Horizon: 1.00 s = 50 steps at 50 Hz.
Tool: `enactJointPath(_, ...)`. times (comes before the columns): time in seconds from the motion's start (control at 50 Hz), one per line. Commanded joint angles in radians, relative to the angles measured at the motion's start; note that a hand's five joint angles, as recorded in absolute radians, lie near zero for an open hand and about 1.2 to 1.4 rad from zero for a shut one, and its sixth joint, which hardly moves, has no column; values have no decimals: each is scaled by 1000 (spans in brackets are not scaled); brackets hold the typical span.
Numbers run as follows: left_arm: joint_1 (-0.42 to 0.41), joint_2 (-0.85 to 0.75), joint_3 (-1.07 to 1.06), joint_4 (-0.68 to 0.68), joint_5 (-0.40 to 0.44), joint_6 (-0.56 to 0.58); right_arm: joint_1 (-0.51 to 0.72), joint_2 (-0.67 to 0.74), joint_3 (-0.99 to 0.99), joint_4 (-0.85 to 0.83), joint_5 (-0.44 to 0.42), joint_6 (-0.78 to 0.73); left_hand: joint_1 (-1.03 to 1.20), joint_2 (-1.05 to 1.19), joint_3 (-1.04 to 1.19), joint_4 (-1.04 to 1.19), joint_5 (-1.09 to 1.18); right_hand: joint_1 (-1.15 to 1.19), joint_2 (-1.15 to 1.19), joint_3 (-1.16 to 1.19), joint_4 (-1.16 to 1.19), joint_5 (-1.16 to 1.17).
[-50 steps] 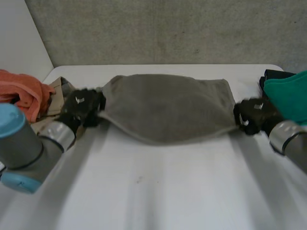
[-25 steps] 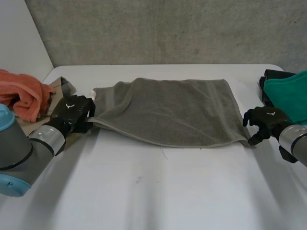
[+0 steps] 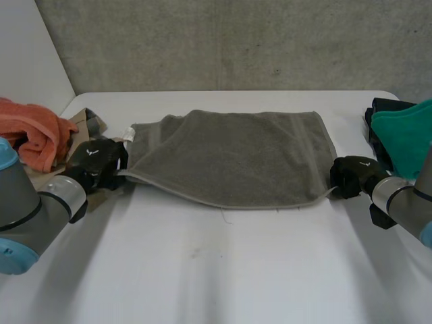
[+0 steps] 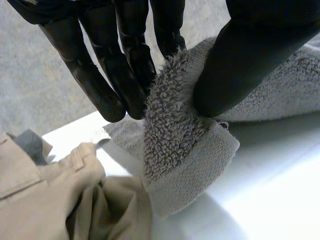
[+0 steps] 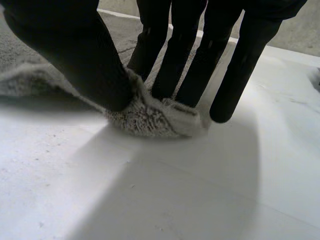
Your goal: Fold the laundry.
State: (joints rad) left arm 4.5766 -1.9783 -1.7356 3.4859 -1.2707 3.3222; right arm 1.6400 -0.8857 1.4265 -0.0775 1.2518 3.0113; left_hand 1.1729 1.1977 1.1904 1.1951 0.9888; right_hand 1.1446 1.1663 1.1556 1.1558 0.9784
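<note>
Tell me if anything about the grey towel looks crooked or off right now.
Slightly. The grey towel lies mostly flat, but its side by the left hand is rumpled, a fold running in from the far corner. The right hand pinches the opposite near corner.

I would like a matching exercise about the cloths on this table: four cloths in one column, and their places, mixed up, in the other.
1 grey towel
2 orange cloth
3 green cloth
4 beige garment

a at the far right
b between the orange cloth and the grey towel
c spread in the middle
d at the far left

Pairs: 1-c, 2-d, 3-a, 4-b
</note>
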Motion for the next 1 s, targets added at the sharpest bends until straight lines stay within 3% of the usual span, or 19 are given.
enactJointPath(0.02,19,12,-13,-96,-12,91,-9,-113,52,27,21,-161,223,199,206,201,233,252,230,241,240,243)
enactJointPath(0.14,44,67,-53,-280,-1,232,-84,-248,130,283,-3,-541,223,199,206,201,233,252,230,241,240,243)
enactJointPath(0.24,61,137,-97,-519,28,400,-166,-326,176,678,17,-975,223,199,206,201,233,252,230,241,240,243)
enactJointPath(0.28,61,150,-104,-582,31,451,-181,-340,183,761,32,-1038,223,199,206,201,233,252,230,241,240,243)
enactJointPath(0.36,55,161,-99,-706,40,571,-178,-354,166,779,73,-1022,223,199,206,201,233,252,230,241,240,243)
enactJointPath(0.4,45,159,-84,-700,40,588,-163,-343,141,739,75,-996,223,199,206,201,233,252,230,241,240,243)
enactJointPath(0.56,-16,95,63,-498,20,501,-86,-274,62,553,75,-878,223,199,206,201,233,252,230,241,240,243)
enactJointPath(0.72,-74,-86,272,-271,-27,445,-51,-176,-29,263,51,-758,223,199,206,201,233,252,230,241,240,243)
enactJointPath(1.0,-143,-431,697,-246,-153,456,-3,85,-247,-122,29,-631,223,199,206,201,233,252,230,241,240,243)
